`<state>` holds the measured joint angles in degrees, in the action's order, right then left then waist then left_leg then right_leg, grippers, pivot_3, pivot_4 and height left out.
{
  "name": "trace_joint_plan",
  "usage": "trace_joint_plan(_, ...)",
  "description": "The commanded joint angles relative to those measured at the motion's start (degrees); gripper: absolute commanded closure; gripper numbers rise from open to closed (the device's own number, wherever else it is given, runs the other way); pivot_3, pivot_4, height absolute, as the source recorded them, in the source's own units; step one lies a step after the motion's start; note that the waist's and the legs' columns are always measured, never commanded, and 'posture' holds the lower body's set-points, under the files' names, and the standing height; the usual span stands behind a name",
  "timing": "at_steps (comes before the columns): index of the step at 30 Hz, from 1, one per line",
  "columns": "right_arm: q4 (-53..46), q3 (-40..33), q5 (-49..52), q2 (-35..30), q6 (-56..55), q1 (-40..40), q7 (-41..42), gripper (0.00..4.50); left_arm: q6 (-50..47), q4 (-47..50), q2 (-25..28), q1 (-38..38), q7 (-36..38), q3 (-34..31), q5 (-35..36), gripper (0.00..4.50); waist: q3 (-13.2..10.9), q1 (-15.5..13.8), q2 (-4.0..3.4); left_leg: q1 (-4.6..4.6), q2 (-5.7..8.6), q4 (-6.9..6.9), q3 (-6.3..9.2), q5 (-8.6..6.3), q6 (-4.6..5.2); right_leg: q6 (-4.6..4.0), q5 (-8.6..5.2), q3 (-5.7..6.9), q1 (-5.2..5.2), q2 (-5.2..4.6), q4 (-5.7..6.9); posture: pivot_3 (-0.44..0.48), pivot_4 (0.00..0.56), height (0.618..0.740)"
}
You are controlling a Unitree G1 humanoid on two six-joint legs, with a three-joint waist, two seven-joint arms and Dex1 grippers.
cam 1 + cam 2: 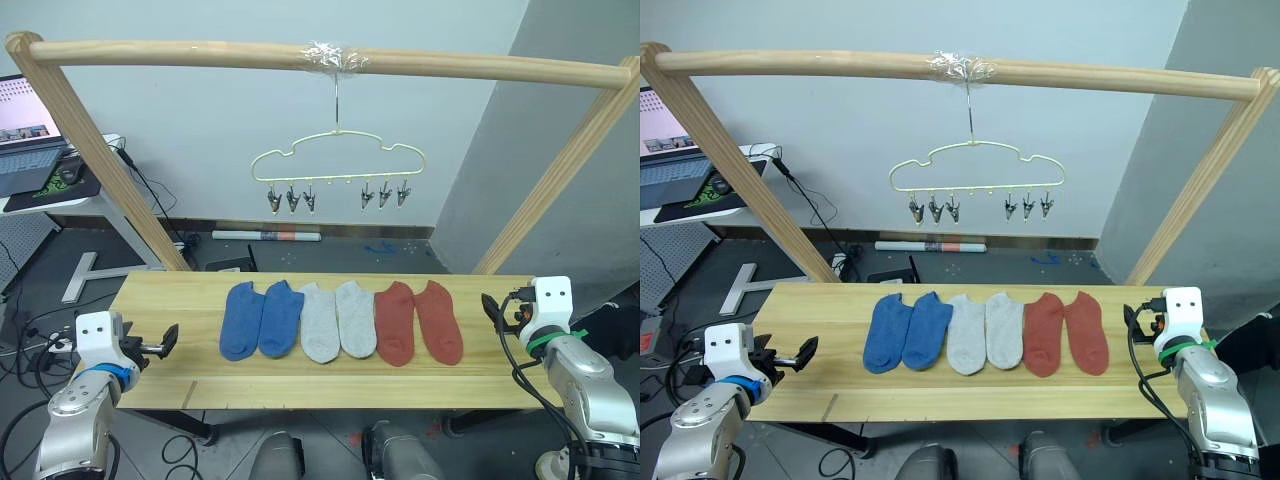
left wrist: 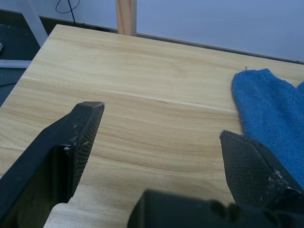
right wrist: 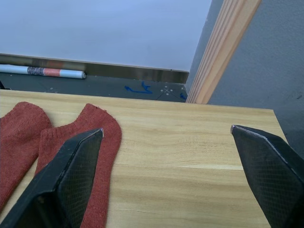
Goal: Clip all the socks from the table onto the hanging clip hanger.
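Socks: you have six lying flat in a row mid-table, side by side: blue pair (image 1: 260,319) on the robot's left, grey pair (image 1: 338,320) in the middle, red pair (image 1: 418,321) on the right.
Table (image 1: 160,300): light plank top, much wider than the sock row.
Clip hanger (image 1: 338,165): hangs by its hook from the top pole (image 1: 200,52), above and behind the socks; six clips, none holding a sock.
Left gripper (image 1: 160,343): at the table's left end, well apart from the blue pair; jaws released, holding nothing.
Right gripper (image 1: 492,308): at your right end, near the outer red sock; jaws spread wide, holding nothing.
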<state>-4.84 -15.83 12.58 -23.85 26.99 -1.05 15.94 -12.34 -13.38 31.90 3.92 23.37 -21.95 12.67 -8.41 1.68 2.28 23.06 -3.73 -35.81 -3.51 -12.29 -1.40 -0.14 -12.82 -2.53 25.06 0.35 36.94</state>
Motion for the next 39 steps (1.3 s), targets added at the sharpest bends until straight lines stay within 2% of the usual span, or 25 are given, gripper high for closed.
trace_joint_plan(1,-2.1,-1.4,0.2,-0.8,-0.1,-0.6,-0.3,0.00,0.2,2.3,1.1,0.3,1.0,-1.3,1.0,0.01,0.0,0.0,0.00,0.00,0.00,0.00,0.00,0.00,0.00,0.00,0.00,0.00,0.00,0.00,0.00,0.036,0.145,0.740)
trace_joint_plan(10,-0.7,-1.4,-0.1,-1.0,-0.4,-2.0,-0.5,0.00,-0.6,6.1,0.4,0.8,1.6,-3.6,4.6,0.01,-0.1,0.0,0.02,0.01,-0.01,0.00,0.01,0.00,0.00,0.00,0.00,0.00,0.00,0.00,0.00,0.051,0.162,0.740)
trace_joint_plan(17,0.0,-1.8,0.9,-0.7,-0.4,-2.0,0.3,0.00,-1.4,15.1,-0.3,1.8,2.8,-5.7,9.2,0.01,-1.0,-0.2,0.13,0.02,-0.08,0.00,0.05,0.00,0.00,-0.01,0.00,-0.02,0.01,-0.03,0.00,0.059,0.171,0.740)
trace_joint_plan(22,0.3,1.8,-0.3,-1.1,-3.9,-2.4,3.8,0.00,-6.4,24.1,-0.6,-1.2,1.0,-2.9,10.8,0.01,-1.8,-0.3,0.10,0.11,-0.02,-0.01,0.04,0.01,0.01,0.01,-0.01,-0.01,0.04,-0.04,-0.01,0.070,0.204,0.740)
trace_joint_plan(30,-2.3,6.3,1.4,-1.2,-7.2,-5.8,10.6,0.00,-11.6,28.9,-2.6,-9.2,-1.0,2.9,11.0,0.01,-3.1,-0.3,0.03,0.26,0.12,-0.04,0.04,0.01,0.02,0.12,-0.01,0.01,0.10,0.28,0.02,0.053,0.224,0.740)
trace_joint_plan(34,-5.2,9.7,4.9,0.5,-7.5,-9.1,15.3,0.00,-10.9,27.2,-5.6,-14.8,-1.2,7.2,10.0,0.87,-3.5,-0.2,0.02,0.44,0.11,-0.04,0.07,0.01,0.01,0.41,0.05,0.02,0.17,0.43,0.03,0.029,0.238,0.740)
trace_joint_plan(39,-5.8,11.3,6.3,2.1,-7.5,-12.2,16.3,0.00,-10.6,24.8,-7.8,-19.1,-3.0,10.1,7.7,2.43,-3.6,-0.2,-0.02,0.66,0.08,-0.14,0.21,0.01,0.01,0.43,0.06,0.08,0.24,0.53,0.07,0.017,0.240,0.740)
